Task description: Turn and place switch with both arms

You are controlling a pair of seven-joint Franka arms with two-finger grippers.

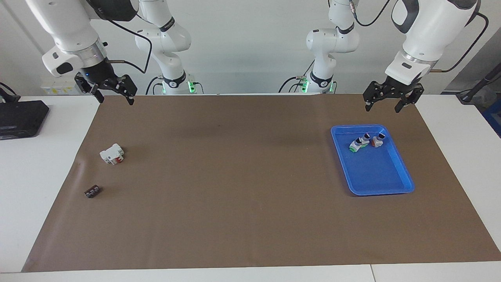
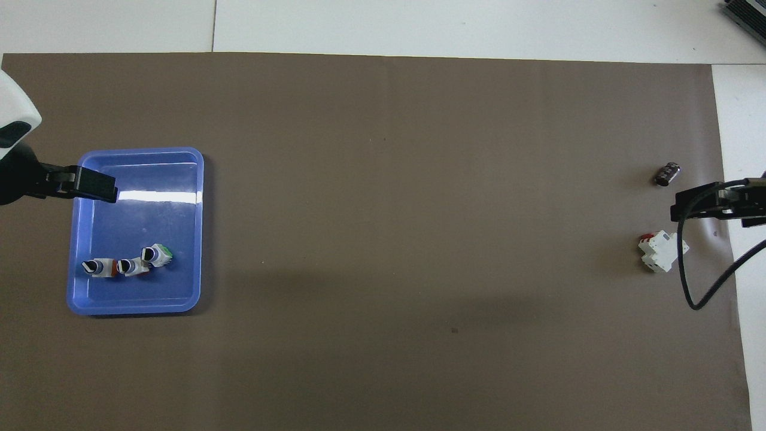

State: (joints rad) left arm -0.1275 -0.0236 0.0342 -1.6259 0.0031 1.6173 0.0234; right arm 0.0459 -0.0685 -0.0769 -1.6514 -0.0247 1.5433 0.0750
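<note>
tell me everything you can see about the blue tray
The blue tray is a shallow rectangular dish, apparently glossy plastic, with a raised rim and rounded corners. It lies flat on the brown mat toward the left arm's end. Small white switch blocks lie in its end nearer the robots; the rest is bare.

White table [image 1: 47, 164], brown mat [image 1: 242, 188], blue tray [image 1: 395, 188]

You've got the whole middle of the brown mat [image 1: 242, 188] open. Obstacles sit only at its ends: blue tray [image 1: 385, 184] toward the left arm's end, with switches crowding its robot-side end; white block with red part [image 1: 112, 153] and small dark piece [image 1: 92, 191] near the right arm's edge
</note>
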